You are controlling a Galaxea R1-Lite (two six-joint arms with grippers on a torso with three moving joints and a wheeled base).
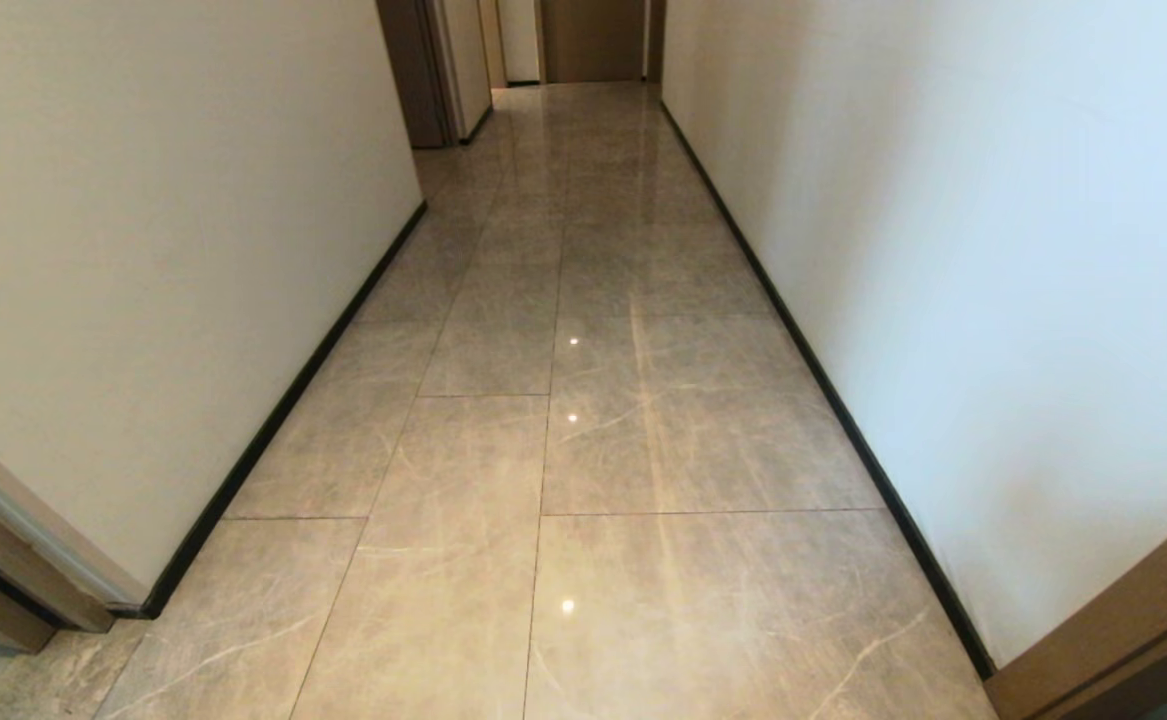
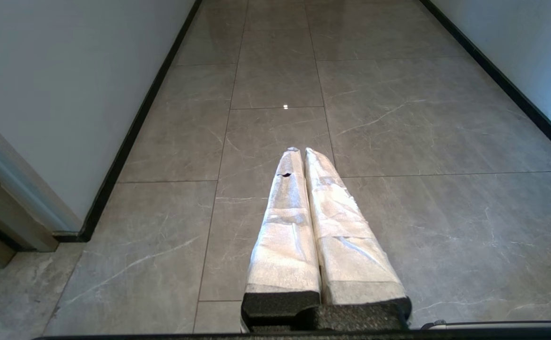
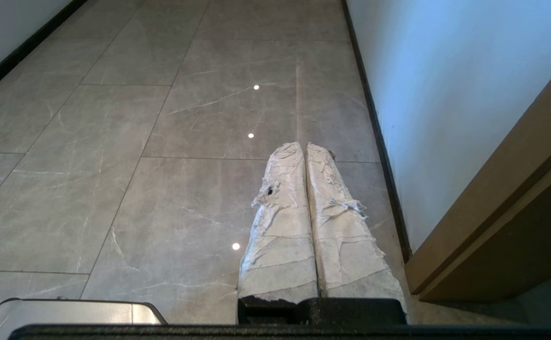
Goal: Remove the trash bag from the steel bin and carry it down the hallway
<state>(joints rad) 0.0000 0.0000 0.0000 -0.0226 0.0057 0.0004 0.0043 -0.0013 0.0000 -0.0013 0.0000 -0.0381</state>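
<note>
The hallway (image 1: 583, 300) runs ahead of me, with grey-beige stone tiles between pale walls. The trash bag and the steel bin are out of view. Neither arm shows in the head view. In the left wrist view my left gripper (image 2: 302, 150) hangs over the floor tiles, its white-wrapped fingers (image 2: 287, 212) pressed together with nothing between them. My right gripper (image 3: 303, 145) is likewise shut and empty over the floor, close to the right wall.
Black skirting lines both walls (image 1: 273, 420). Brown wooden door frames stand at the near left (image 1: 3, 590) and near right (image 1: 1123, 630). More doorways sit at the far end (image 1: 593, 40). A grey part of my base (image 3: 67, 311) shows low in the right wrist view.
</note>
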